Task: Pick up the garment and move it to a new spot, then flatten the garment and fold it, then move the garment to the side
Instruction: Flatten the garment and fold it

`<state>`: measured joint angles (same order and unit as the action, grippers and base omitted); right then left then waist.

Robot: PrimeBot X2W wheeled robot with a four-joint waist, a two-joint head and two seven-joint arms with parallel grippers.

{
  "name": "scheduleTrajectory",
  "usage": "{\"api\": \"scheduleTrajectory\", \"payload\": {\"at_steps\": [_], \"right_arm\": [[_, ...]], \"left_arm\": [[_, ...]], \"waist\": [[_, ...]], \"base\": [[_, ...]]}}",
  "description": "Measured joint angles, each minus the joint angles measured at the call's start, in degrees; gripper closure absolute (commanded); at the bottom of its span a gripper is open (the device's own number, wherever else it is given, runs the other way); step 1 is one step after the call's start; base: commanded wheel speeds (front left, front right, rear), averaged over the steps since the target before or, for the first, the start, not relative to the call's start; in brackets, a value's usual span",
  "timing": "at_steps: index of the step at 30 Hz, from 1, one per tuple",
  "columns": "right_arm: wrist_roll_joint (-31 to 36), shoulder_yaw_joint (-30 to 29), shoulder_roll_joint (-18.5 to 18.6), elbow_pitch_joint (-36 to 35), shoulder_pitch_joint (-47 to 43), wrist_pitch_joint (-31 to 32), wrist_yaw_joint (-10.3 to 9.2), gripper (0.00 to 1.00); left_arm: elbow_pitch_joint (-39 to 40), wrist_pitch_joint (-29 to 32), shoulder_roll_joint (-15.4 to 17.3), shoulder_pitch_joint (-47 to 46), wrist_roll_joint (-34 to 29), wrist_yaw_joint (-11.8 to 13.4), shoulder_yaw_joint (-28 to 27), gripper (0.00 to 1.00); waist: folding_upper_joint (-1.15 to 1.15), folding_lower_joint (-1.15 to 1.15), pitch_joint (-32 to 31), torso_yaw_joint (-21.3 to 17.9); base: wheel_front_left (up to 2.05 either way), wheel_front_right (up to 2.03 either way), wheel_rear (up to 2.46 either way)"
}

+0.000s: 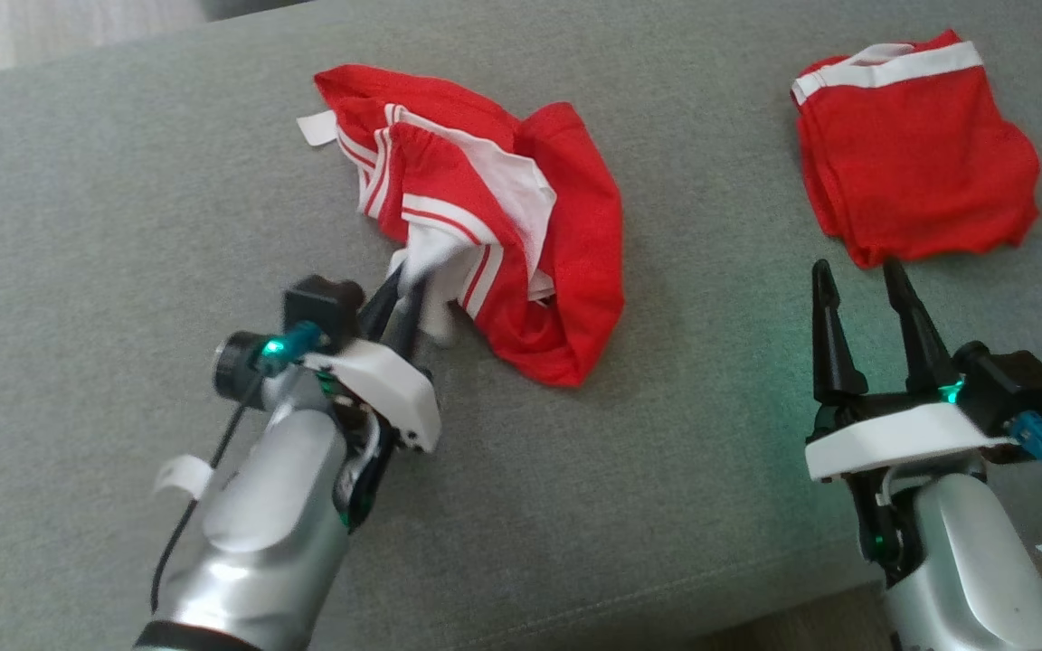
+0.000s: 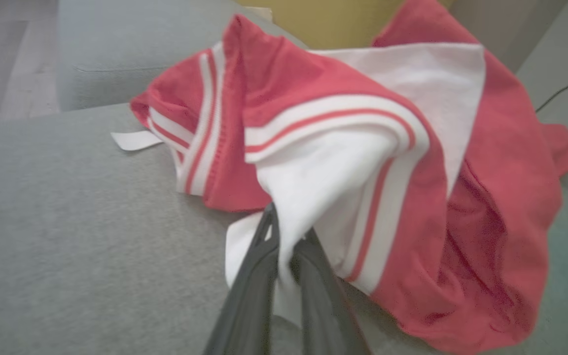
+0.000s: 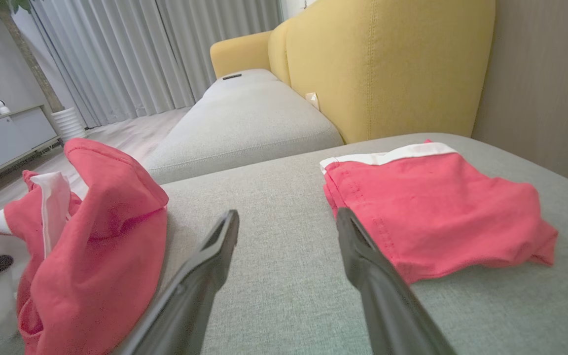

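Note:
The garment (image 1: 566,226), red with white panels and stripes, lies crumpled in the middle of the grey cushion. My left gripper (image 1: 408,289) has its fingers closed on a white fold at the garment's near-left edge. The left wrist view shows the white cloth pinched between the two dark fingers of that gripper (image 2: 284,227), with the rest of the garment (image 2: 343,113) bunched beyond. My right gripper (image 1: 857,271) stands open at the lower right, nothing between its fingers. In the right wrist view it (image 3: 286,217) points over bare cushion, with the garment (image 3: 96,236) to its left.
A second red piece with a white waistband (image 1: 914,163) lies folded at the far right, just past my right fingertips (image 3: 427,212). The grey cushion (image 1: 123,181) is bare to the left. A yellow sofa back (image 3: 382,64) rises behind. The cushion's front edge runs near the lower right.

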<state>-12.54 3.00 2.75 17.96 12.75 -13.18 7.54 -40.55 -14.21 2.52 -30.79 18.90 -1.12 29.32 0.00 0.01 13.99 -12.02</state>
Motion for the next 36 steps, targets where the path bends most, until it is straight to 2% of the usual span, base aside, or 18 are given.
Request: {"api": "scheduleTrajectory", "payload": {"at_steps": [3, 6, 14, 19, 23, 24, 25, 26, 31, 36], "right_arm": [[0.0, -0.4, 0.0, 0.1, 0.0, 0.0, 0.0, 0.0], [0.0, -0.9, 0.0, 0.3, 0.0, 0.0, 0.0, 0.0], [0.5, -1.4, 0.0, 1.1, -0.5, 0.0, 0.0, 0.0], [0.5, -0.5, 0.0, 1.7, -0.7, 0.2, 0.0, 0.0], [0.4, 0.0, 0.0, 2.3, -1.2, 0.2, 0.0, 0.0], [0.4, 0.1, 0.0, 2.8, -2.0, 0.7, 0.0, 0.0], [0.4, 0.1, 0.0, 3.1, -2.3, 0.7, 0.0, 0.0], [0.4, 0.1, 0.0, 3.3, -2.6, 0.8, 0.0, 0.0], [0.4, 0.0, 0.0, 3.5, -3.1, 1.0, 0.0, 0.0], [0.4, 0.0, 0.0, 3.9, -3.1, 1.8, 0.0, 0.0]], "left_arm": [[0.6, 0.0, 0.1, -0.1, 0.0, 1.3, -1.5, 1.0], [4.7, -0.1, 0.6, 0.0, -0.5, 2.5, -4.2, 1.0], [14.4, -0.1, 3.3, 6.0, -3.2, 3.7, -9.2, 1.0], [15.8, -0.1, 5.9, 11.0, -3.7, 5.2, -11.9, 1.0], [13.5, 0.1, 6.9, 14.2, -3.6, 6.1, -13.0, 1.0], [11.8, 0.5, 6.9, 16.1, -3.6, 6.2, -12.9, 0.91], [10.9, 0.7, 6.9, 16.9, -3.4, 6.2, -12.9, 0.33], [10.3, 0.8, 6.8, 17.5, -3.0, 6.4, -13.0, 0.0], [12.5, 0.2, 5.4, 18.0, -1.4, 6.6, -13.8, 0.0], [21.8, -0.1, 2.8, 18.2, -1.2, 5.1, -15.0, 0.0]], "waist": [[0.0, -0.01, -0.3, 0.5], [0.0, -0.01, -0.8, 2.0], [0.0, -0.01, -3.7, 8.0], [0.0, -0.02, -6.2, 12.5], [0.0, -0.02, -7.7, 14.2], [0.0, -0.02, -8.2, 14.7], [0.0, -0.02, -8.4, 14.9], [0.0, -0.02, -8.6, 15.0], [0.0, -0.02, -9.5, 15.5], [0.0, -0.02, -9.7, 16.8]], "base": [[0.0, 0.0, 0.0], [0.0, 0.0, 0.0], [0.0, 0.0, 0.0], [0.0, 0.0, 0.0], [0.0, 0.0, 0.0], [0.0, 0.0, 0.0], [0.0, 0.0, 0.0], [0.0, 0.0, 0.0], [0.0, 0.0, 0.0], [0.0, 0.0, 0.0]]}}
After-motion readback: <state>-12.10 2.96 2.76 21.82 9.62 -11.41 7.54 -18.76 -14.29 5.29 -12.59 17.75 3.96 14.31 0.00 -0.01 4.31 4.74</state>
